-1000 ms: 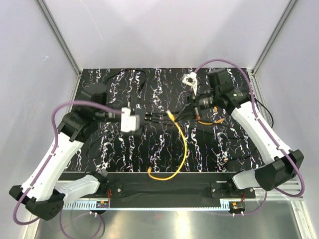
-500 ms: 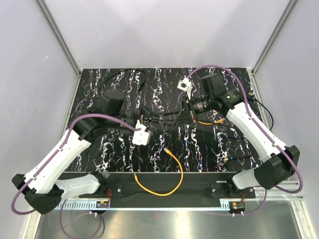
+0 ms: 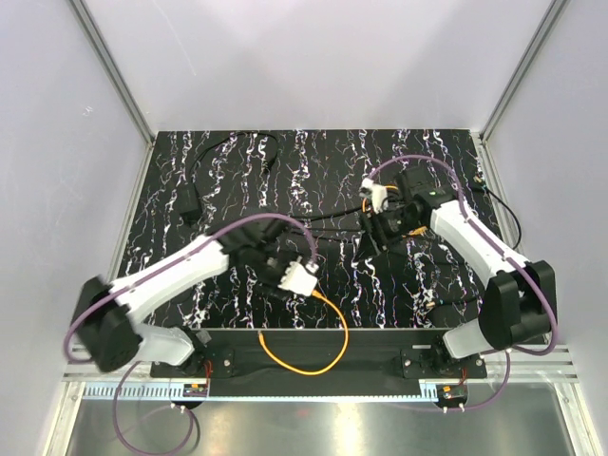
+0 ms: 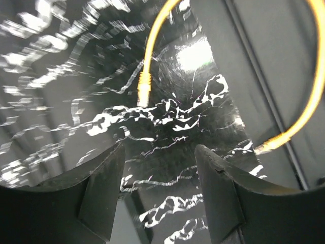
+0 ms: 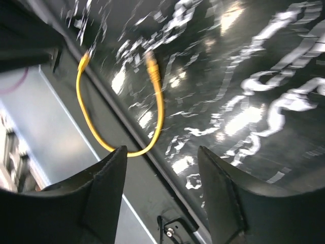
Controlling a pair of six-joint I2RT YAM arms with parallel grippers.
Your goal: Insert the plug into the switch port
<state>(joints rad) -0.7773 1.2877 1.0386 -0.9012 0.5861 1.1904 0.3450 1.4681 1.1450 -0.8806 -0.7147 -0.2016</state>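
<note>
The thin orange cable loops over the mat's near edge. One plug lies on the mat just ahead of my left gripper, which is open and empty. That plug sits right beside the left gripper in the top view. The cable's other end rests by the mat edge. My right gripper hovers right of centre. The right gripper is open and empty, and its view shows the plug far off. A small flat black box lies at the left. No switch port shows.
Thin black cables run across the middle of the mat towards the right gripper, and another curls at the back left. The black base rail with the arm mounts borders the near edge. White walls enclose the marbled mat.
The orange cable dropped from the mat's centre to the near edge. My left arm swung right and nearer, down to the plug. My right gripper opened and moved slightly nearer.
</note>
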